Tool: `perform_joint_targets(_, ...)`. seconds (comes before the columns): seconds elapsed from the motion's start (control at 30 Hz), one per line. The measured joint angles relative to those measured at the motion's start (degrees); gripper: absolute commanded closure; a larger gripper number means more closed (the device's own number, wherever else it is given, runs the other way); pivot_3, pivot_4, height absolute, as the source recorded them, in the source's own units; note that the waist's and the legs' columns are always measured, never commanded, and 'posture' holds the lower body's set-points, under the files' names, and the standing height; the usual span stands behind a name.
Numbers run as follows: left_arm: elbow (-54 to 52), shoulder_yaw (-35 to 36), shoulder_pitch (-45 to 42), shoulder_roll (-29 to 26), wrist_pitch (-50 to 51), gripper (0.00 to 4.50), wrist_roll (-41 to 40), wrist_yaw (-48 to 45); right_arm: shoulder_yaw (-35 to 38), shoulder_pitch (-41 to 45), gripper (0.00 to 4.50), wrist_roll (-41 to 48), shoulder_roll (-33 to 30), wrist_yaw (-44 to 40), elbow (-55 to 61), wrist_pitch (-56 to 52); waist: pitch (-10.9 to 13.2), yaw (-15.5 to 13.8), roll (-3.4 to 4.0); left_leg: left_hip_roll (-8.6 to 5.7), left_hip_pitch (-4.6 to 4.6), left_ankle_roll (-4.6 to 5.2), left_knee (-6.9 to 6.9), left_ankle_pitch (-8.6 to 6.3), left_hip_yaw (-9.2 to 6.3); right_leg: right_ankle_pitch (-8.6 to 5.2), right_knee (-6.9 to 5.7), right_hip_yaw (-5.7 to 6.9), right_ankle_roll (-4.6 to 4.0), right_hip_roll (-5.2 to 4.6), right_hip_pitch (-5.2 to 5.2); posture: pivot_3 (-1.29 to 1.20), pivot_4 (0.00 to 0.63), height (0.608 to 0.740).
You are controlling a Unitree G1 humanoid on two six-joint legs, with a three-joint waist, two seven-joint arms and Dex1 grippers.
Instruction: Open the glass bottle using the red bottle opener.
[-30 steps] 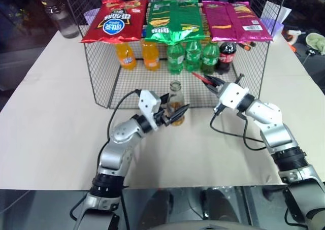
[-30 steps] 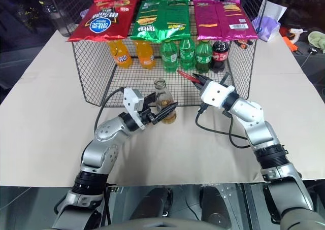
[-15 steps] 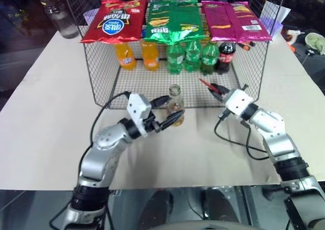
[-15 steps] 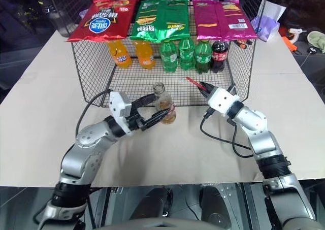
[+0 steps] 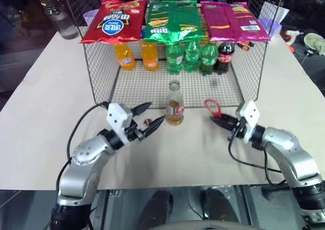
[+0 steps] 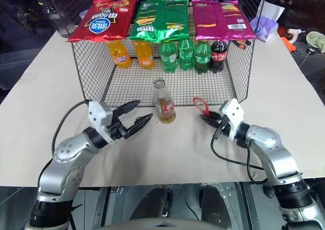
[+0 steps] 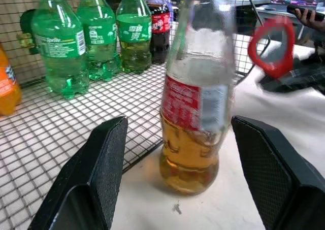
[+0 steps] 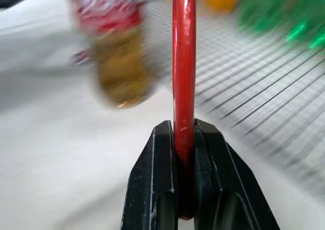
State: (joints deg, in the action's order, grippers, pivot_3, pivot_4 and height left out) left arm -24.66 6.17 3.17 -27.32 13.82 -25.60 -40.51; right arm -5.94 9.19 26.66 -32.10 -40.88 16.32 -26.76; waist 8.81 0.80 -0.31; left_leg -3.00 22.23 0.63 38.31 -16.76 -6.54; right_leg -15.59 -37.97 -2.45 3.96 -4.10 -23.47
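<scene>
Glass bottle (image 5: 174, 105) is standing uncapped on my beige table (image 5: 45, 123), touching the wire cage's (image 5: 101, 83) front edge. Left gripper (image 5: 148, 120) is hanging released at its eight o'clock; right gripper (image 5: 219, 121) is grasping the red bottle opener (image 5: 213, 107) at four o'clock.

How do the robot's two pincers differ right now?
The left pincer is open and empty, its fingers spread apart beside the glass bottle; the right pincer is shut on the red bottle opener. The left sits on the bottle's left, the right on its right. Both have black fingers pointing toward the bottle.
</scene>
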Motion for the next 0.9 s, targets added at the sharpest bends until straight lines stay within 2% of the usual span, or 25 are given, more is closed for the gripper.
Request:
perform_joint_targets(0.07, 0.2, 0.1, 3.2, -0.7, -0.4, 1.1, 1.4, 0.3, 0.0, -0.1, 3.59, 0.6, 0.6, 1.4, 0.0, -3.6, 0.0, -0.1, 0.01, 0.0, -0.02, 0.0, 0.0, 0.0, 0.0, 0.0, -0.01, 0.01, 0.0, 0.02, 0.01, 0.0, 0.15, 0.74)
perform_joint_targets(0.1, 0.2, 0.1, 4.6, -1.1, -1.0, 1.1, 2.3, 0.3, 0.1, -0.1, 3.32, 0.6, 0.6, 1.5, 0.1, -4.4, 0.0, -0.1, 0.01, -0.01, -0.01, 0.0, 0.0, 0.0, 0.01, 0.0, 0.0, 0.02, 0.0, 0.05, 0.01, 0.0, 0.15, 0.74)
perform_joint_targets(0.13, 0.3, 0.1, 6.0, -1.6, -1.4, 1.1, 3.0, 0.3, 0.3, -0.5, 2.76, 0.6, 0.4, 1.4, 0.2, -4.5, 0.0, -0.1, 0.01, -0.02, -0.02, 0.0, 0.0, 0.0, 0.02, 0.0, 0.0, 0.02, 0.0, 0.06, 0.02, 0.0, 0.15, 0.74)
perform_joint_targets(0.3, 0.4, 2.0, 9.8, -1.3, -1.7, 1.1, 2.5, 0.9, 2.7, -2.6, 0.38, -0.6, -0.2, 1.2, 0.7, -1.5, 0.0, -0.4, 0.0, -0.07, -0.01, 0.01, 0.01, -0.01, 0.02, 0.0, 0.01, 0.03, 0.01, 0.04, 0.03, 0.0, 0.15, 0.74)
perform_joint_targets(0.33, 0.3, 2.5, 10.3, -1.3, -1.7, 1.1, 2.3, 1.0, 3.9, -3.3, 0.03, -0.9, 0.3, 1.7, 0.7, -0.1, 0.0, -0.4, -0.01, -0.05, -0.02, 0.01, 0.0, -0.01, 0.02, 0.0, 0.01, 0.03, 0.0, 0.04, 0.03, 0.0, 0.15, 0.74)
perform_joint_targets(0.5, -1.4, 2.8, 14.8, -1.2, -2.3, 1.1, 2.6, 1.4, 8.8, -9.3, 0.03, -1.2, 2.2, 2.3, 0.7, 6.0, 0.0, -0.3, -0.01, -0.02, -0.04, 0.0, -0.03, -0.01, 0.04, 0.0, 0.01, 0.0, 0.0, 0.03, 0.04, 0.0, 0.15, 0.74)
perform_joint_targets(0.63, -0.7, 2.9, 19.3, -1.4, -5.6, 1.1, 5.1, 0.7, 11.0, -17.9, 0.03, -2.9, 0.4, -1.5, 0.5, 13.2, 0.0, -0.3, 0.01, -0.03, -0.1, 0.02, -0.05, -0.02, 0.1, 0.0, 0.03, -0.03, 0.01, 0.04, 0.09, 0.0, 0.15, 0.74)
perform_joint_targets(0.73, 1.0, 2.9, 20.3, -1.2, -7.0, 1.1, 5.6, 0.7, 15.2, -23.0, 0.03, -0.8, -1.2, -6.1, 0.5, 16.2, 0.0, -0.3, 0.01, 0.0, -0.45, 0.27, -0.04, -0.17, 0.12, 0.0, 0.03, -0.02, 0.01, 0.04, 0.45, 0.0, 0.15, 0.74)
perform_joint_targets(0.9, 1.1, 2.8, 20.6, -1.2, -8.7, 1.1, 6.4, 0.5, 17.9, -27.2, 0.03, 0.5, -2.5, -10.3, 0.5, 18.8, 0.0, -0.1, 0.01, 0.04, -0.73, 0.33, -0.03, -0.21, 0.1, 0.0, 0.06, 0.01, 0.01, 0.04, 0.78, 0.0, 0.15, 0.74)
